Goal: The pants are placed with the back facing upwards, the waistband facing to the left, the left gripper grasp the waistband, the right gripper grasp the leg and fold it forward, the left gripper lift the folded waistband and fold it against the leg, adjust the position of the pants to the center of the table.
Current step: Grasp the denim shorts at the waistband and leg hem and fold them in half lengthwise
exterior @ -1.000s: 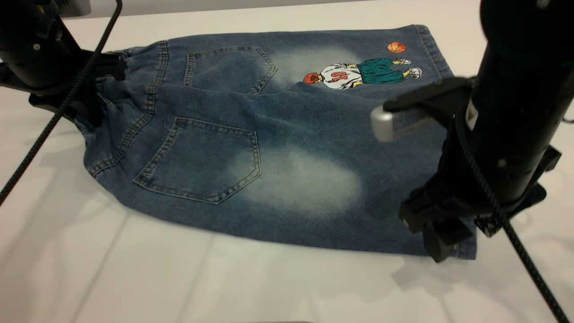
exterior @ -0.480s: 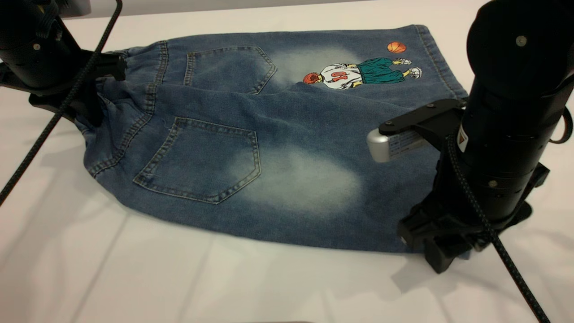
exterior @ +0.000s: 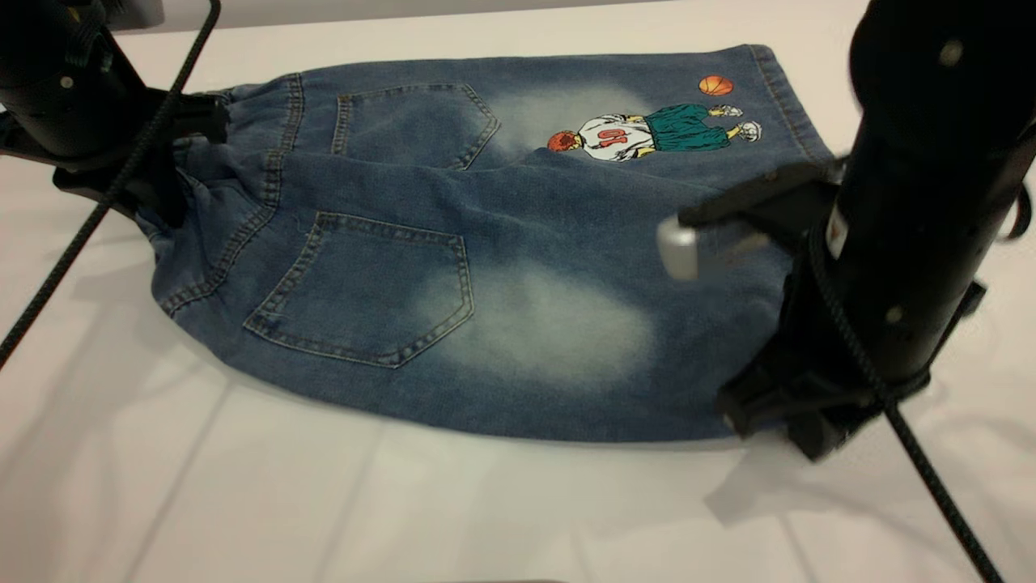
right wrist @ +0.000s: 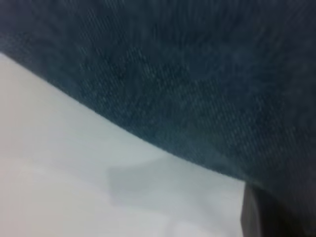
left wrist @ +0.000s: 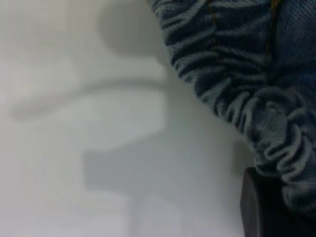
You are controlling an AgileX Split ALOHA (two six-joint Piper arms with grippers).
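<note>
The blue denim pants (exterior: 486, 243) lie back up on the white table (exterior: 243, 494), elastic waistband (exterior: 267, 178) to the left. My left gripper (exterior: 166, 194) is shut on the gathered waistband (left wrist: 256, 108), and one black finger (left wrist: 261, 207) shows under the fabric. At the hem corner of the near plain leg (exterior: 550, 332), the one with the pale oval patch, my right gripper (exterior: 781, 421) is shut on the denim (right wrist: 197, 74). A dark finger (right wrist: 269, 217) sits beneath that cloth. The cartoon leg (exterior: 647, 134) lies flat at the back.
Bare tabletop (right wrist: 74, 173) lies in front of the pants and to both sides. Black braided cables (exterior: 97, 210) hang from each arm, one running down at the right (exterior: 931, 478). The table's far edge is close behind the pants.
My right gripper has drawn the near leg's hem corner slightly up and back, so the pants' near edge has shifted away from the front. The left gripper has stayed put.
</note>
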